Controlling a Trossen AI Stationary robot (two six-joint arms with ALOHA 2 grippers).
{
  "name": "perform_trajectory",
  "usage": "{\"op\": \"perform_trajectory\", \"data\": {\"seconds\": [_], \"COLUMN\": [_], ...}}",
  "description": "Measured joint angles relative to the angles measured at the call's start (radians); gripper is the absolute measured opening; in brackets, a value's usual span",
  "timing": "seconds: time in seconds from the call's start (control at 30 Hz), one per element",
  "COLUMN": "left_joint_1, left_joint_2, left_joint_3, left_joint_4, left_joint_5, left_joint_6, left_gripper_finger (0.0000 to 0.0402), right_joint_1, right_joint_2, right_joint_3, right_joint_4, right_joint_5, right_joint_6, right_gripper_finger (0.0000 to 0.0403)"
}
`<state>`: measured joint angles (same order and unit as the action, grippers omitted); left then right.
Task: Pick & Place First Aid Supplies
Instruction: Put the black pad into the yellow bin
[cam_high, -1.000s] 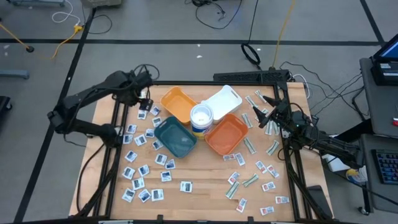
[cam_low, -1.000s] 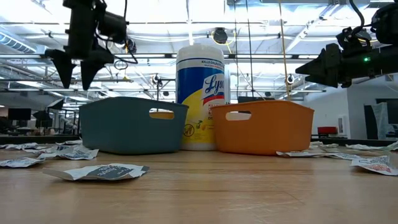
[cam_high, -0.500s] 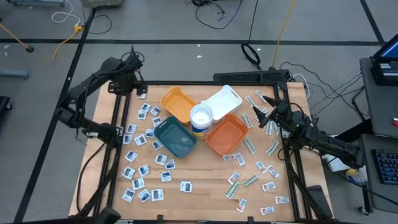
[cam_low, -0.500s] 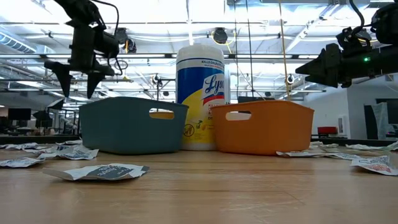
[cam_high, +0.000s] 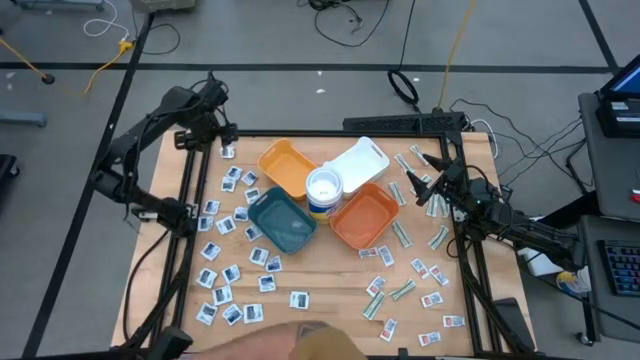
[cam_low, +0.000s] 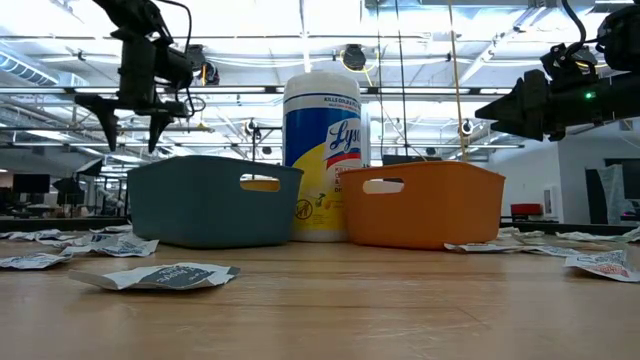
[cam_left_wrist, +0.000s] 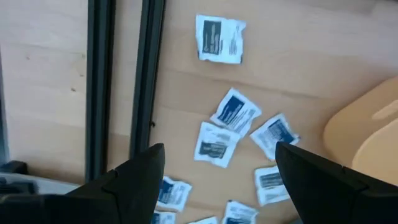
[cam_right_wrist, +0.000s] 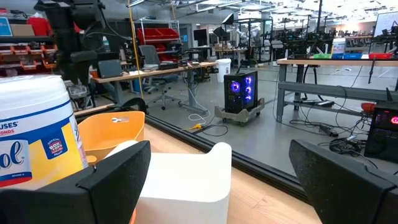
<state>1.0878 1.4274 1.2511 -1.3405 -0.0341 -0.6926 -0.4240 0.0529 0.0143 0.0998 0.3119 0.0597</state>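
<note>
High view is showing my left arm folding back on itself, with my left gripper (cam_high: 212, 128) hanging over the far left corner of the table (cam_high: 330, 300), above the dark frame rail. Its fingers are pointing down and standing wide apart, and they are holding nothing; in the left wrist view I am seeing white packets with blue marks (cam_left_wrist: 217, 144) lying on the wood between my two fingers, well below them. My right arm is stretching low from the right side, and my right gripper (cam_high: 432, 190) is waiting over the right edge, fingers spread fully and empty, pointing toward the trays. The first aid supplies (cam_high: 232, 282) are lying scattered flat on the table: white squares with dark marks on the left part, and green-white strips (cam_high: 403, 290) and white ones with red marks on the right part. In the middle the white round tub (cam_high: 324, 190) is standing, with the teal tray (cam_high: 283, 222), the orange tray (cam_high: 364, 217), the yellow tray (cam_high: 287, 167) and the white tray (cam_high: 360, 162) around it
</note>
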Motion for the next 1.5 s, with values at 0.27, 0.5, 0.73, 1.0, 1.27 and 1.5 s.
{"op": "perform_trajectory", "data": {"seconds": [0.27,0.5,0.73,1.0,1.27,1.5], "left_joint_1": [0.000,-0.015,0.007,0.028,0.038,0.028], "left_joint_2": [0.115,0.233,0.343,0.454,0.555,0.643], "left_joint_3": [0.109,0.267,0.373,0.383,0.383,0.383], "left_joint_4": [-0.075,-0.111,-0.104,-0.103,-0.093,-0.094], "left_joint_5": [0.018,0.096,0.057,0.012,-0.072,-0.102], "left_joint_6": [-0.134,-0.148,-0.121,-0.055,-0.010,0.047], "left_gripper_finger": [0.0310,0.0310,0.0310,0.0310,0.0310,0.0310], "right_joint_1": [0.000,0.000,0.000,0.000,0.000,0.000], "right_joint_2": [0.000,0.000,0.000,0.000,0.000,0.000], "right_joint_3": [0.000,0.000,0.000,0.000,0.000,0.000], "right_joint_4": [0.000,0.000,0.000,0.000,0.000,0.000], "right_joint_5": [0.000,0.000,0.000,0.000,0.000,0.000], "right_joint_6": [0.000,0.000,0.000,0.000,0.000,0.000], "right_gripper_finger": [0.0377,0.0377,0.0377,0.0377,0.0377,0.0377]}}
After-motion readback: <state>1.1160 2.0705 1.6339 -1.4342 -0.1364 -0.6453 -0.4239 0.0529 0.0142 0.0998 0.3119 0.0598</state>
